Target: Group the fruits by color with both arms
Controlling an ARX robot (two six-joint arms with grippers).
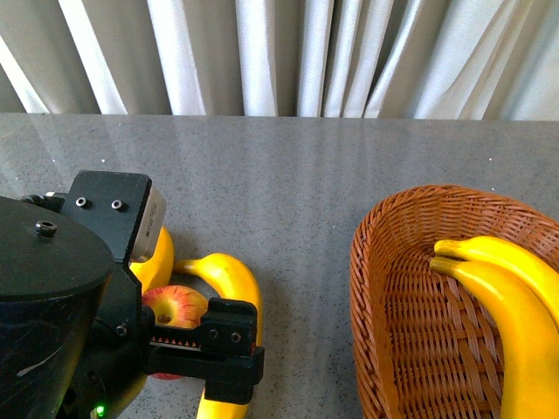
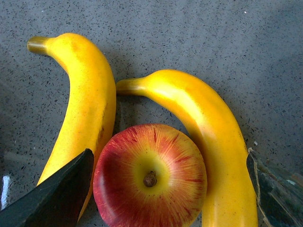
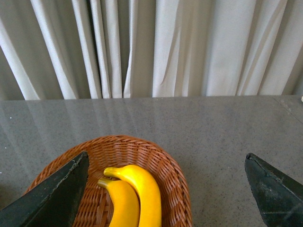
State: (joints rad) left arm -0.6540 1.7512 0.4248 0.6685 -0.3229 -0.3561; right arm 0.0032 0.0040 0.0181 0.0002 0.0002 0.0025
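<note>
Closest in, the left gripper (image 2: 168,156) hangs over a red apple (image 2: 150,176) on the grey tabletop (image 2: 213,38), jaws spread wide (gripping nothing). One banana (image 2: 85,109) and a second banana (image 2: 208,123) lie snug against the apple's sides. Farther right, the right gripper (image 3: 164,158), jaws likewise apart, is held back on the near side of the wicker basket (image 3: 170,175), which holds a pair of bananas (image 3: 147,194); pale curtains (image 3: 156,42) hang behind.

Glossy smooth bananas (image 2: 85,109), woven wicker basket (image 1: 393,288), speckled polished tabletop (image 1: 288,175).
</note>
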